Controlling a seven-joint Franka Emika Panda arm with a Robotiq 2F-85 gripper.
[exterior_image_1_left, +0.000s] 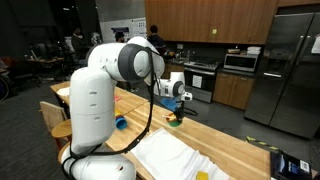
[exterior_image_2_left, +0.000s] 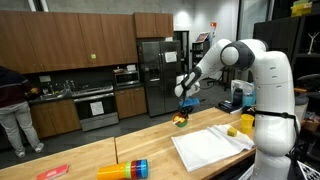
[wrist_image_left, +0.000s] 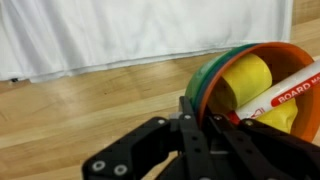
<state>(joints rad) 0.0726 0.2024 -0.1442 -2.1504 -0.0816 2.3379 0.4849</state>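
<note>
1. Butcher-block counter runs under everything we see, pale planks laid long. Behind it, both exterior views give us a kitchen: dark wooden cabinets, a steel fridge, an oven and a microwave.
2. One label is readable, and it is in the wrist view: white capitals "BOARD MA" on a white marker's red band, cut off at the picture's right edge. We can read no other writing.
3. That marker stands inside an orange cup with a green rim nested just around it. A yellow piece lies in the cup too, right against the marker.
4. Over to the gripper. Its black linkage comes up from the bottom of the wrist view, and the orange cup is held by its rim between the fingertips, off to the right and very near.
5. Are the jaws wide or narrow? Narrow, though the fingertips merge with the dark frame.
6. In an exterior view the gripper holds the orange cup by its rim, above the counter.
7. A white cloth lies spread on the wood beyond the cup. We see it again in an exterior view, close to the robot's base.
8. Well apart from all that, a stack of coloured cups lies on its side at the counter's near edge. A person stands by the cabinets.
</note>
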